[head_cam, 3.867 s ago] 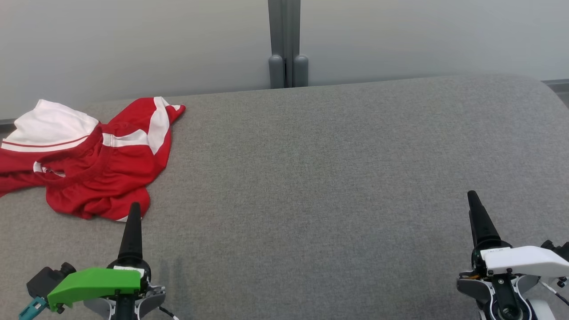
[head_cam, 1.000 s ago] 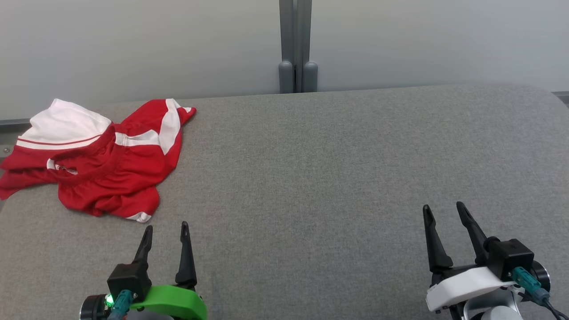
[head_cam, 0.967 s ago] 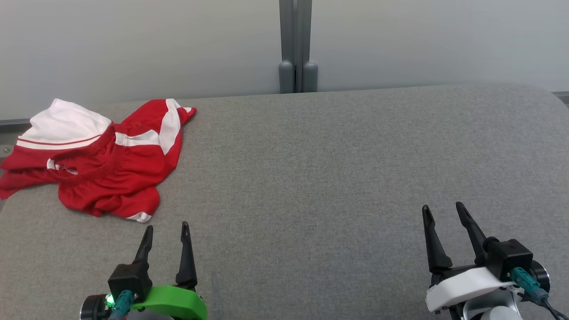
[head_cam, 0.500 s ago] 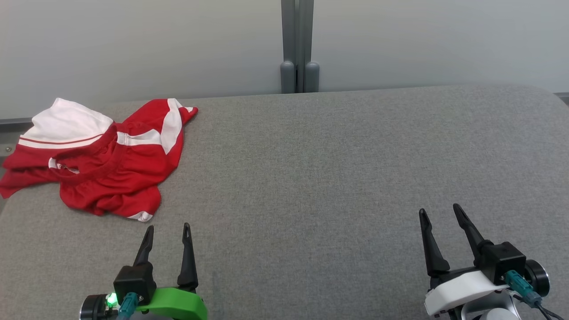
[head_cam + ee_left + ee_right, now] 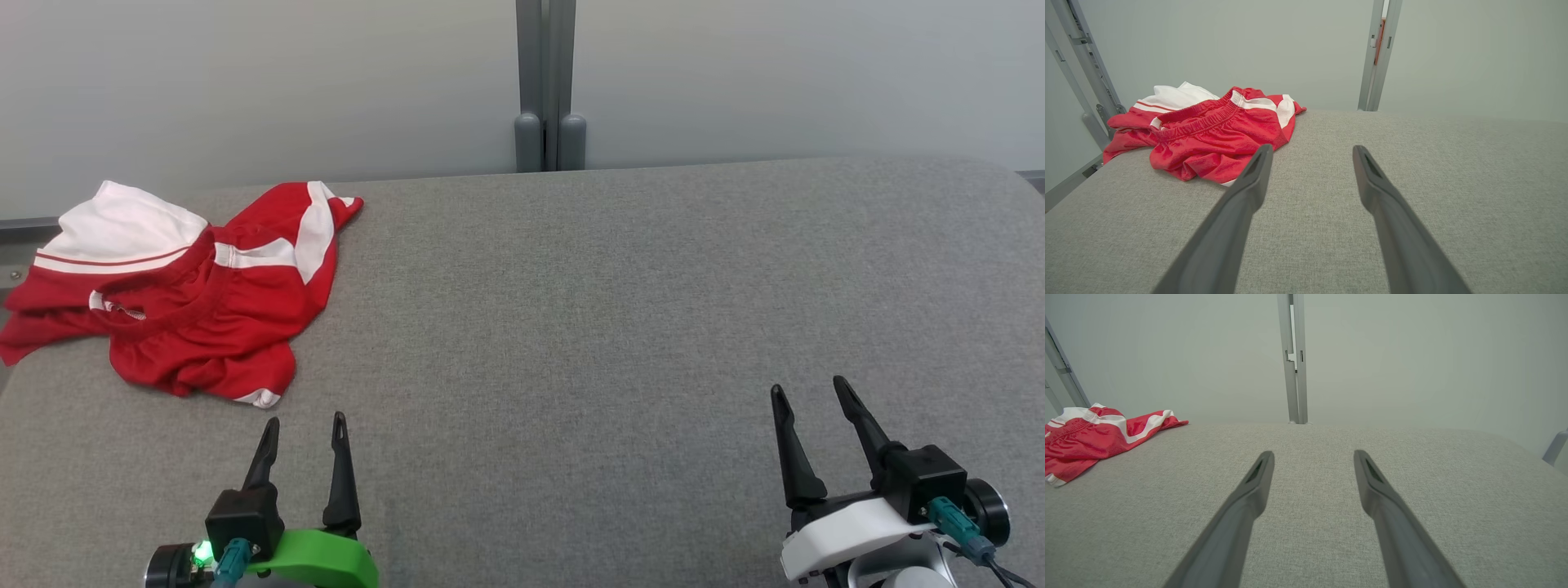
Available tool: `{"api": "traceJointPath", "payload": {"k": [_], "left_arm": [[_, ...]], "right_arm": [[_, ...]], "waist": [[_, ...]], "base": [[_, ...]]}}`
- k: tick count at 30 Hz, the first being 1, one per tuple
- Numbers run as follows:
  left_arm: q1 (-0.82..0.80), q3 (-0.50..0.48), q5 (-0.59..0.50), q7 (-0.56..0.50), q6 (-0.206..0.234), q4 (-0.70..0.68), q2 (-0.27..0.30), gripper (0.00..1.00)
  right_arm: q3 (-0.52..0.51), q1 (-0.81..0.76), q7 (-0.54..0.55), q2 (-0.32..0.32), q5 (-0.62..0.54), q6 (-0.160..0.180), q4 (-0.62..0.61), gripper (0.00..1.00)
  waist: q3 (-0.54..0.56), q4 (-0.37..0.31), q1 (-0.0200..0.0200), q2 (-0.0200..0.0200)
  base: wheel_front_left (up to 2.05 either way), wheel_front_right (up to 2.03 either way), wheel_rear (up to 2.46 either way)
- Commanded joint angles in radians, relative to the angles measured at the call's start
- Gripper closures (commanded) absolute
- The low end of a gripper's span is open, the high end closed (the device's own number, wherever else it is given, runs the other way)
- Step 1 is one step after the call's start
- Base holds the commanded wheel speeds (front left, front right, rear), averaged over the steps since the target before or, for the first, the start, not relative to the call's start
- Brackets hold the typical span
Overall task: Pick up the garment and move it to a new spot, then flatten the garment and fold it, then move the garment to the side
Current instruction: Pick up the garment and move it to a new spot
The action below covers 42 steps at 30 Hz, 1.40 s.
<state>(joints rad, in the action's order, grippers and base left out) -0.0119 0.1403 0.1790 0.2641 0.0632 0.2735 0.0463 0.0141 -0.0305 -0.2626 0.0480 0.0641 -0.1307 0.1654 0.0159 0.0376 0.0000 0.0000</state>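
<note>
The garment is a pair of red shorts with white panels, lying crumpled at the far left of the grey padded surface; part of it hangs over the left edge. It also appears in the left wrist view as the garment and in the right wrist view as the garment. My left gripper is open and empty, just in front of the garment's near hem without touching it. My right gripper is open and empty at the lower right, far from the garment.
A grey post stands behind the surface against a pale wall. Metal frame bars run beside the left edge. The surface rounds off at its far right corner.
Since the oldest frame both grippers have turned at the wrist, so both fingers now show. Over the last second the arms have hardly moved, and the garment lies as before.
</note>
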Motion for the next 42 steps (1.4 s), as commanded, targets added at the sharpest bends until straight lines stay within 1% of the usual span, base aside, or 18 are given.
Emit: {"api": "traceJointPath", "payload": {"k": [1, 6, 10, 15, 23, 29, 35, 42], "left_arm": [[0.009, -0.003, 0.002, 0.001, 0.003, 0.003, 0.007, 0.00], [0.006, 0.000, 0.001, 0.001, 0.006, 0.003, 0.007, 0.00], [-0.003, -0.003, -0.009, 0.001, 0.009, -0.001, 0.007, 0.00], [-0.013, -0.009, -0.021, 0.001, 0.005, -0.008, 0.007, 0.00], [-0.019, -0.029, -0.027, 0.000, 0.007, -0.015, 0.007, 0.00], [-0.023, -0.042, -0.021, 0.000, 0.008, -0.016, 0.007, 0.00], [-0.017, -0.052, -0.014, 0.000, 0.014, -0.022, 0.006, 0.00], [-0.010, -0.061, -0.010, 0.000, 0.016, -0.029, 0.006, 0.00]], "right_arm": [[-0.002, -0.005, -0.004, 0.004, 0.003, 0.000, 0.002, 0.00], [-0.005, -0.009, -0.004, 0.004, 0.002, 0.000, -0.003, 0.00], [-0.005, -0.011, -0.004, 0.004, 0.006, 0.000, -0.011, 0.00], [-0.009, -0.013, -0.003, 0.004, 0.012, 0.000, -0.019, 0.00], [0.001, 0.006, -0.003, 0.004, 0.015, 0.000, -0.028, 0.00], [0.008, 0.015, -0.003, 0.004, 0.012, 0.000, -0.034, 0.00], [0.017, 0.018, -0.003, 0.004, 0.005, 0.000, -0.032, 0.00], [0.019, 0.020, -0.003, 0.004, 0.004, 0.000, -0.036, 0.00]], "waist": [[0.000, 0.000, 0.0000, 0.0000], [-0.002, 0.005, 0.0000, 0.0000], [-0.005, 0.030, 0.0000, 0.0000], [-0.013, 0.100, 0.0000, 0.0000], [-0.023, 0.263, 0.0000, 0.0000], [-0.029, 0.363, 0.0000, 0.0000], [-0.035, 0.425, 0.0000, 0.0000], [-0.041, 0.447, 0.0000, 0.0000]], "base": [[0.00, 0.00, 0.00], [0.00, 0.00, 0.00], [0.00, 0.00, 0.00], [0.00, 0.00, 0.00], [0.00, 0.00, 0.00], [0.00, 0.00, 0.00], [0.00, 0.00, 0.00], [0.00, 0.00, 0.00]]}}
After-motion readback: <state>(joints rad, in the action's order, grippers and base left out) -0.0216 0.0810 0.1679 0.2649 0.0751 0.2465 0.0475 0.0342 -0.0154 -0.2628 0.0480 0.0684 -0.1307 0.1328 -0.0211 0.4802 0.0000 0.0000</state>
